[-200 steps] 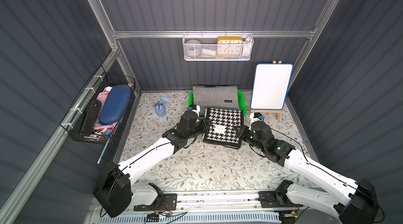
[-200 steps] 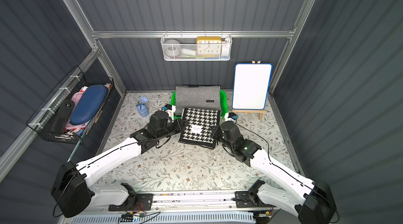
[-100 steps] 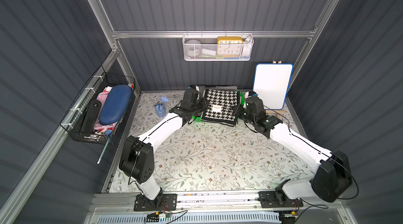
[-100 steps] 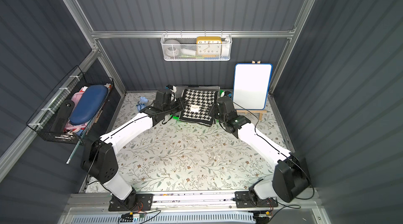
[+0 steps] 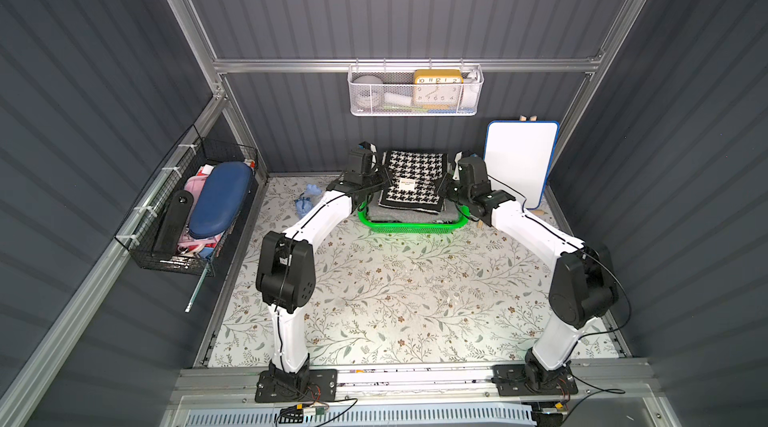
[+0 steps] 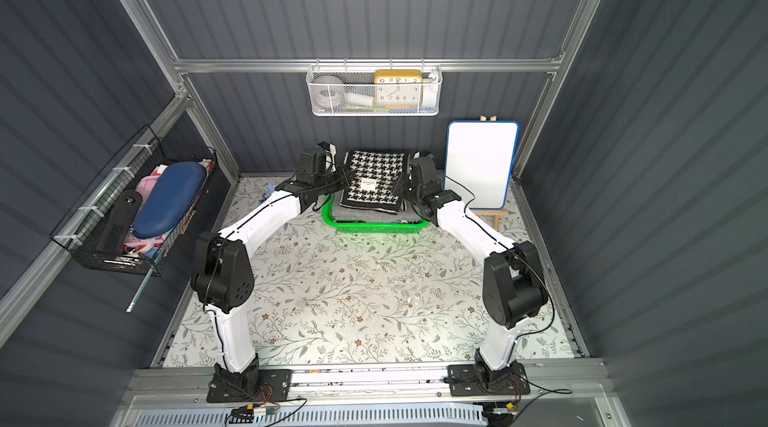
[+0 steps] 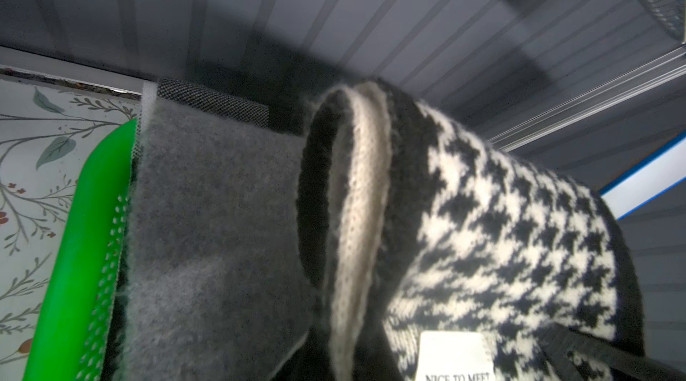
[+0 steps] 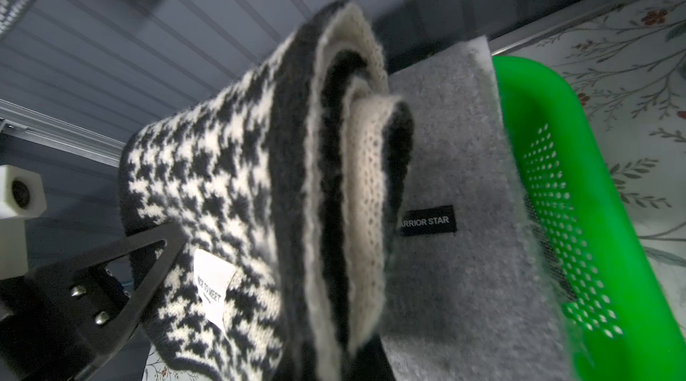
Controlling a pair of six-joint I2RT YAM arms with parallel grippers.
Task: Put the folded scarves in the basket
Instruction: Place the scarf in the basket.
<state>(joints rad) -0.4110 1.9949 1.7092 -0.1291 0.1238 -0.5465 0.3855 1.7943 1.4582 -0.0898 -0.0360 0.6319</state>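
Note:
The folded scarf [image 5: 413, 186] [image 6: 376, 186] is a black-and-white houndstooth knit with a white label. It hangs just over the bright green basket [image 5: 409, 228] [image 6: 374, 227] by the back wall. A folded grey cloth [image 5: 409, 215] lies in the basket beneath it. My left gripper [image 5: 384, 186] is shut on the scarf's left edge and my right gripper [image 5: 442, 188] on its right edge. In the left wrist view the scarf [image 7: 501, 230] is beside the grey cloth [image 7: 208, 230] and the green rim [image 7: 78, 230]. The right wrist view shows the scarf [image 8: 222, 175], the cloth [image 8: 464, 175] and the basket [image 8: 594, 175]. The scarf hides my fingertips.
A whiteboard on a small easel [image 5: 519, 163] stands right beside the right arm. A white wire basket with a yellow clock [image 5: 415, 92] hangs on the back wall above. A black wire basket [image 5: 195, 213] hangs on the left wall. A small blue object [image 5: 305, 200] lies left of the basket.
Both arms have carried the scarf from the front of the basket up and back toward the wall; it now hangs over the grey cloth in the basket. Both grips stayed shut.

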